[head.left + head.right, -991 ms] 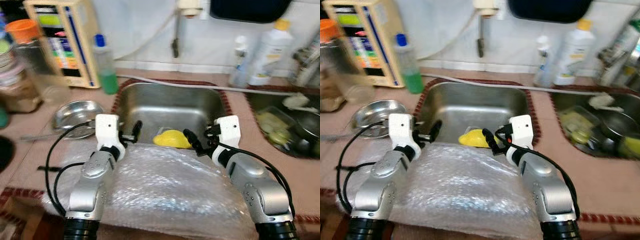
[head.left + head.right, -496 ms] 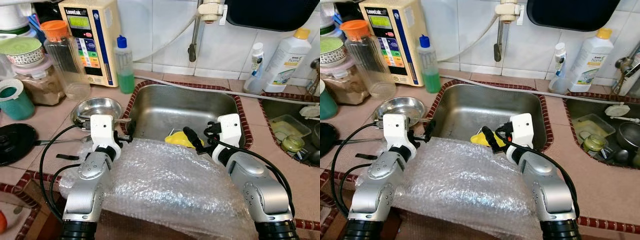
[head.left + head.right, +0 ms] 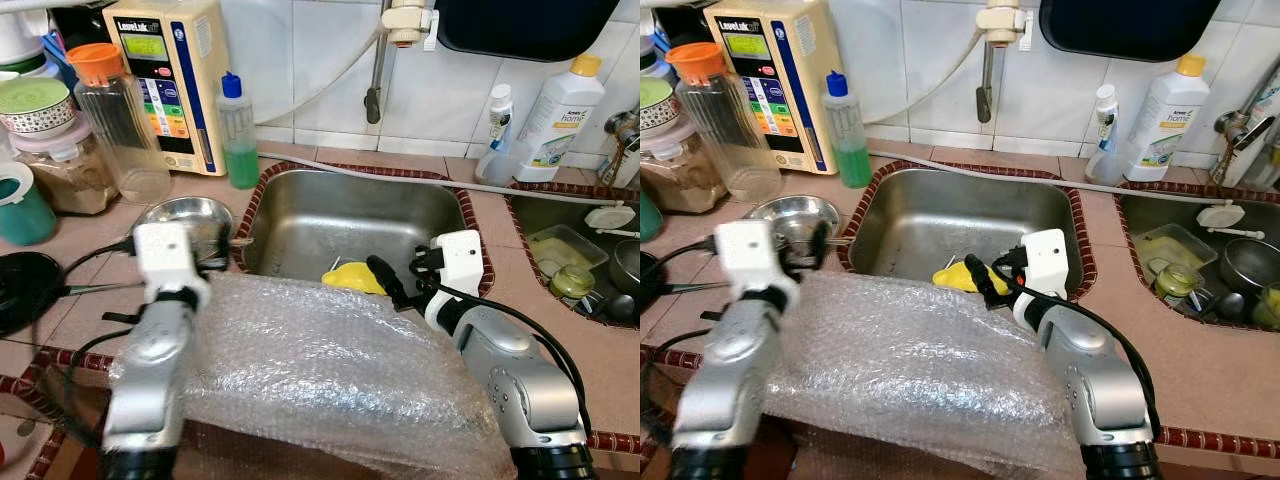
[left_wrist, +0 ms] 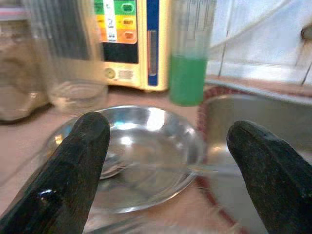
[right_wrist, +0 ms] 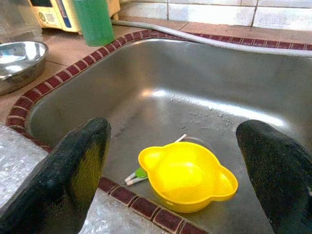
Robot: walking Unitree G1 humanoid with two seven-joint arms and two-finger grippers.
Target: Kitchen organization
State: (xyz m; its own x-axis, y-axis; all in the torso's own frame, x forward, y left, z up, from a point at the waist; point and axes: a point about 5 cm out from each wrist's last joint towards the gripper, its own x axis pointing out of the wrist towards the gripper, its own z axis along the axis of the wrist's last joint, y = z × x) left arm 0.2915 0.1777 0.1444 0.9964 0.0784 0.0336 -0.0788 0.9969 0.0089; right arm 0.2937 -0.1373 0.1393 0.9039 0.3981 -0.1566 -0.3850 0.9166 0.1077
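While both grippers hover spread wide and empty, the left gripper (image 4: 165,161) faces a shiny steel bowl (image 4: 131,156) — the right gripper (image 5: 178,161) a glossy yellow bowl (image 5: 187,183) in the sink (image 3: 350,215).

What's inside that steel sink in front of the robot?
In the sink: a yellow bowl and a small green-tipped utensil partly under it. The near rim is partly hidden by bubble wrap.

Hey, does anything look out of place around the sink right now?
Yes. A sheet of bubble wrap is draped over the counter's front edge, overlapping the sink rim, which is odd for a kitchen counter. A yellow bowl sits in the sink with a small utensil beside it.
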